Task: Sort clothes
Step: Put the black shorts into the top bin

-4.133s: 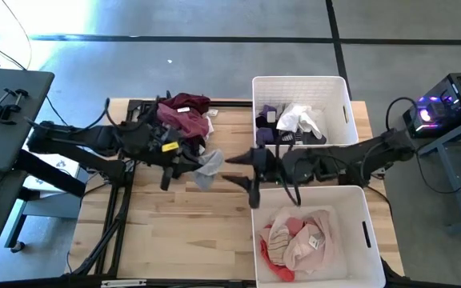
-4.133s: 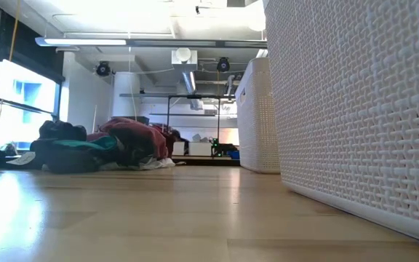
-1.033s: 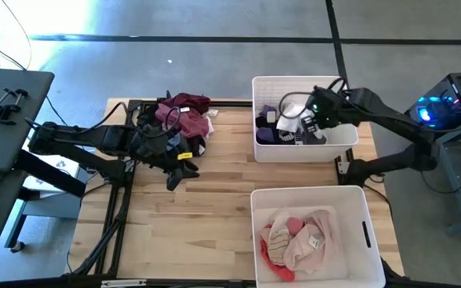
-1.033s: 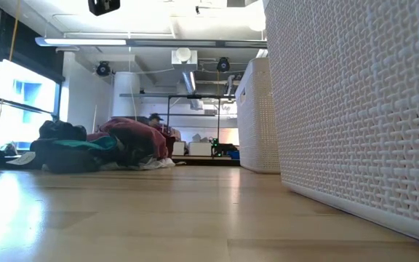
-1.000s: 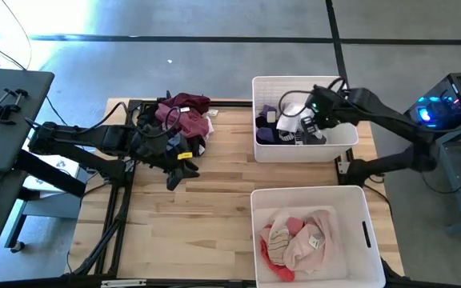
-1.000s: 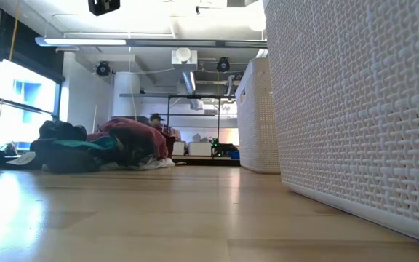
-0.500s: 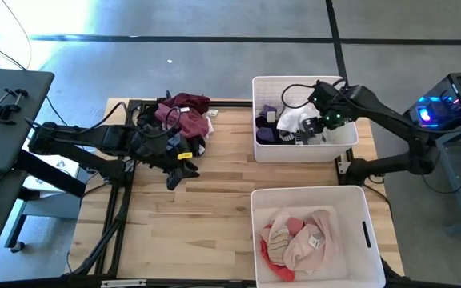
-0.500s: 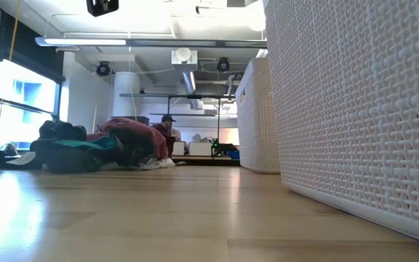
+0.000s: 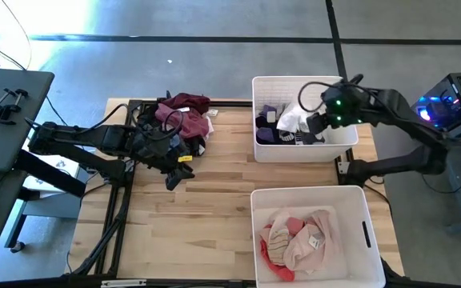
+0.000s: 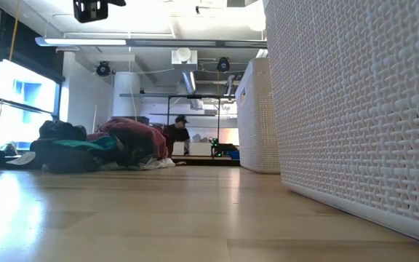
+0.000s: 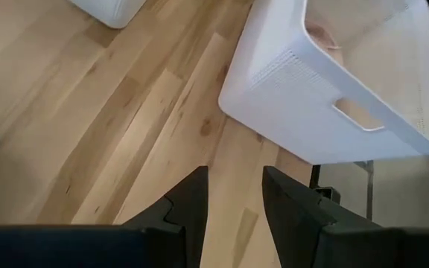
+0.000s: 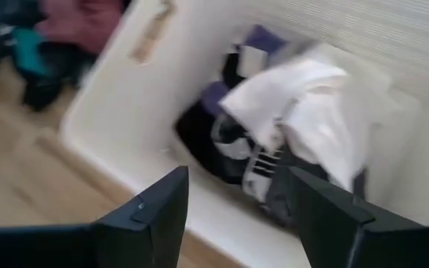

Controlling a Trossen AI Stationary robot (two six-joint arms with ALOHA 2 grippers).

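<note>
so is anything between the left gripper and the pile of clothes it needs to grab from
Nothing visible blocks it. In the high view the left gripper sits open and empty at the near edge of the pile of clothes, with only bare table around it. The right gripper is far off, over the far bin.

We saw two dark jointed arms with looped black cables; the left gripper [image 9: 176, 170] carried a yellow mark, the right gripper [image 9: 317, 122] green lights.

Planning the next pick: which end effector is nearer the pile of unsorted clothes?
Left. The left end effector sits at the clothes pile's near edge; the right end effector hovers over the far bin, well away.
</note>
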